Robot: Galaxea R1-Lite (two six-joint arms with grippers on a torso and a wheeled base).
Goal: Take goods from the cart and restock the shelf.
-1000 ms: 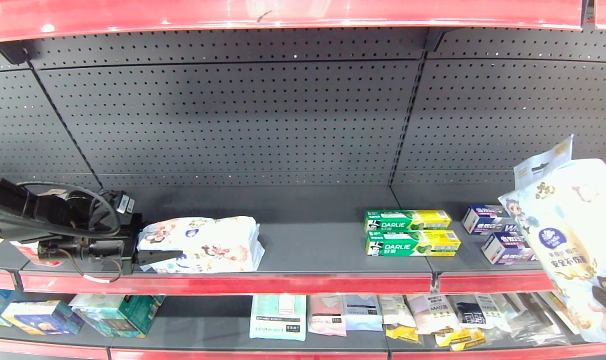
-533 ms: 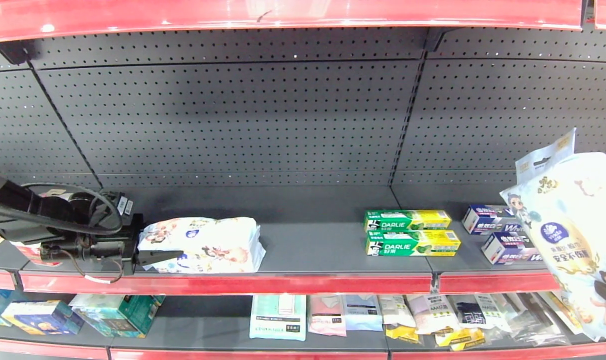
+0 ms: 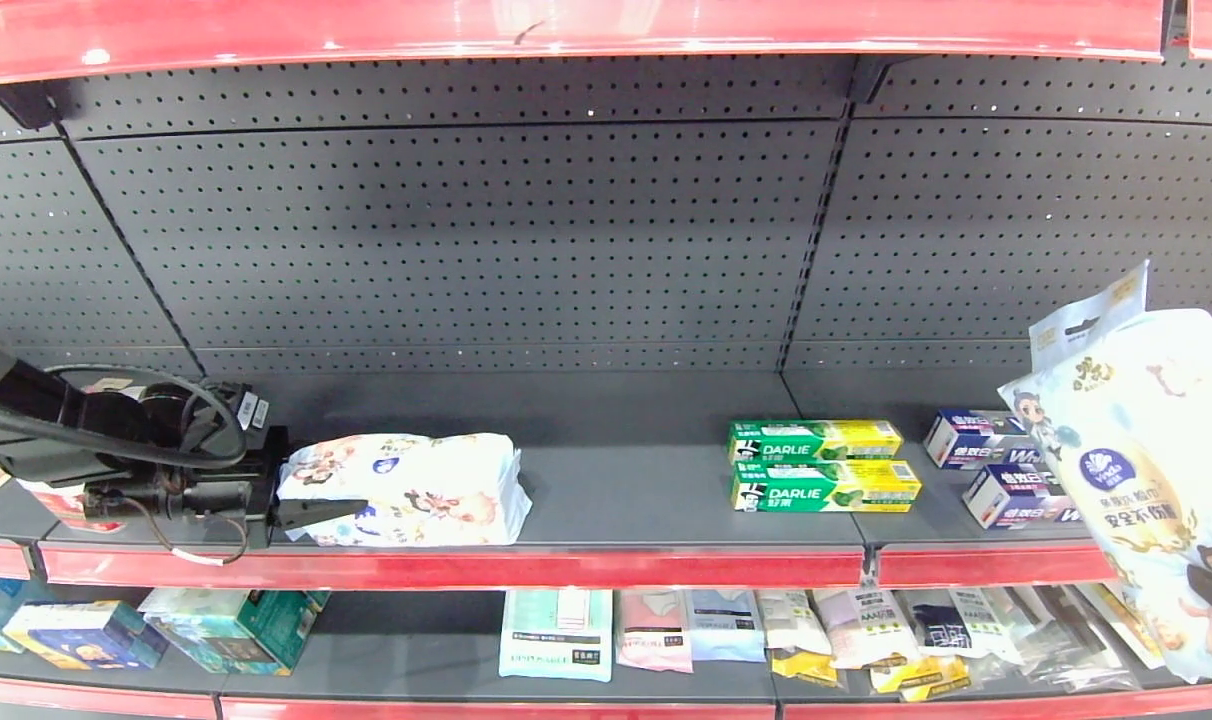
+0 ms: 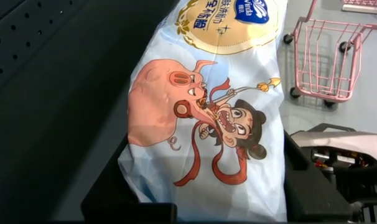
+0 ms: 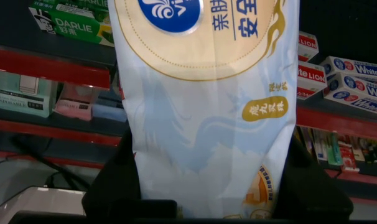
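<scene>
While the left gripper (image 4: 207, 144) sits at the left end of the middle shelf (image 3: 626, 480), its jaws are closed on the near end of a lying pack (image 3: 406, 488) of tissues, one dark finger on each flank. That pack rests flat on the shelf board, just behind the red lip (image 3: 466, 568). Its long axis runs along the shelf, so the arm meets it end-on from the left. To my eye this one is as good as placed. The way out for the left arm is straight back along that axis, toward the left, once the jaws let go.

Over on the right, the right gripper (image 5: 212, 142) is clamped on the lower end of a raised pack (image 3: 1136, 450), which hangs in the air in front of the shelf edge. It stands steeply, its top end leaning a little leftward. Just beside it, on the shelf, lie blue-and-white boxes (image 3: 996, 470), and further in, green toothpaste boxes (image 3: 821, 465).

What the coming move turns on is this: the bare stretch of board lies to the left of the raised pack, between the green boxes and the lying pack. The left arm is the nearer one. I judge the right arm must carry the pack leftward past both sets of boxes, then tip its long axis down flat. A pink cart (image 4: 328, 59) stands on the floor behind.
</scene>
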